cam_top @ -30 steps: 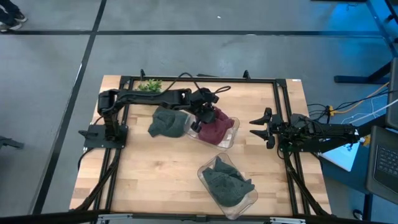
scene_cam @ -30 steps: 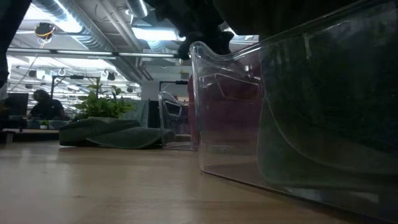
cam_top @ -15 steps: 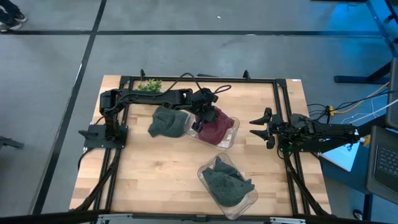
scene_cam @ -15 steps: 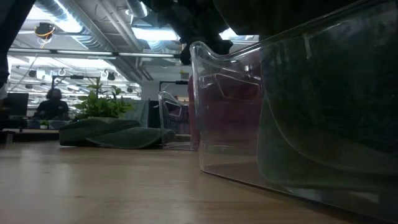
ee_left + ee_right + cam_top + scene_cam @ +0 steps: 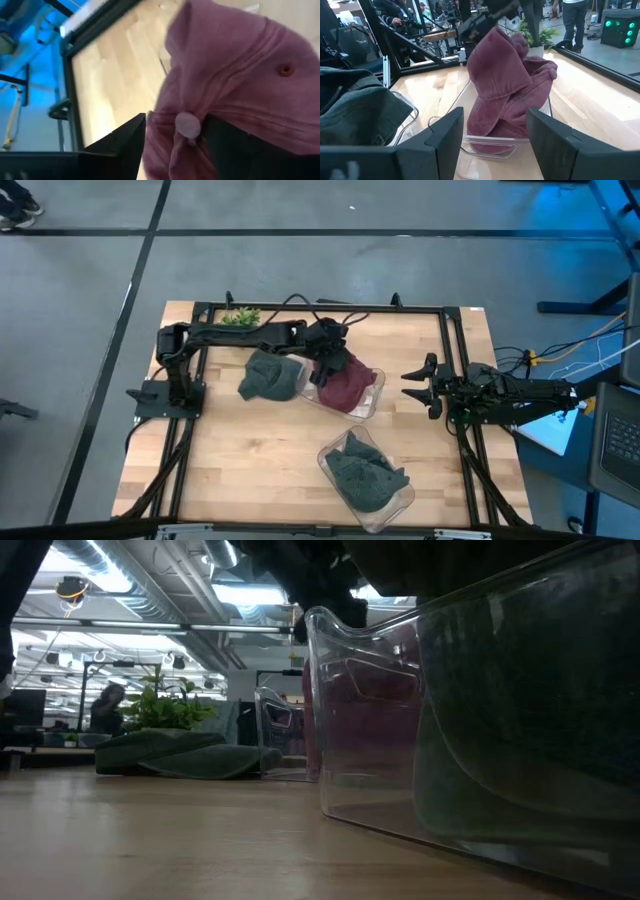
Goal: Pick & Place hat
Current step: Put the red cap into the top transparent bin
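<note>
Released by the opening left gripper (image 5: 172, 137), a soft maroon fabric hat (image 5: 507, 82) rests in a clear plastic bin (image 5: 368, 402), while the right gripper (image 5: 418, 385) is seen spread apart.

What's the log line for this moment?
left pincer: letting go of maroon hat, over clear bin | right pincer: open, waiting at table's right edge

Dim, backlit low view under bright ceiling lights (image 5: 240, 592); blurred left wrist close-up
</note>
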`<state>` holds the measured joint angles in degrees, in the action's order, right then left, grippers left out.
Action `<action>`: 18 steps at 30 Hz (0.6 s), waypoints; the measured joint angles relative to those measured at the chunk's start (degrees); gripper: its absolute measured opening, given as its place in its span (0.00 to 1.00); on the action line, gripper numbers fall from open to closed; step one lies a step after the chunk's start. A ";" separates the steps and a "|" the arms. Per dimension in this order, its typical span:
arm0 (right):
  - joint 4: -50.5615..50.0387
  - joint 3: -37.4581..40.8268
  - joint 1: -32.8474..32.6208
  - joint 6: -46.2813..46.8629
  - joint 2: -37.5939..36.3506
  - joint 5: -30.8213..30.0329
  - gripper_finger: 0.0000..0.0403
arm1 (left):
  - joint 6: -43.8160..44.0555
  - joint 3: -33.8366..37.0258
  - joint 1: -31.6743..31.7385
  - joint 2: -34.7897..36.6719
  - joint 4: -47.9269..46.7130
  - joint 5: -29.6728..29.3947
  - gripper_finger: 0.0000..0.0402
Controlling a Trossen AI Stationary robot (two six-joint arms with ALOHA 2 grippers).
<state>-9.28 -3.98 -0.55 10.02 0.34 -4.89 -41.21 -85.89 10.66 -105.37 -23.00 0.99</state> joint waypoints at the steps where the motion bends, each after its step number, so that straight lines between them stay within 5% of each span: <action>1: -0.01 0.00 0.00 0.00 0.00 -0.01 0.53 | 0.00 0.00 0.00 0.49 0.27 0.00 0.49; 18: 0.00 -0.01 0.01 0.00 0.00 0.00 0.53 | 3.04 0.02 -0.45 10.54 -0.72 4.28 0.49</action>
<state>-9.28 -3.99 -0.54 10.02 0.34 -4.89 -38.17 -85.87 10.21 -94.83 -23.72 5.27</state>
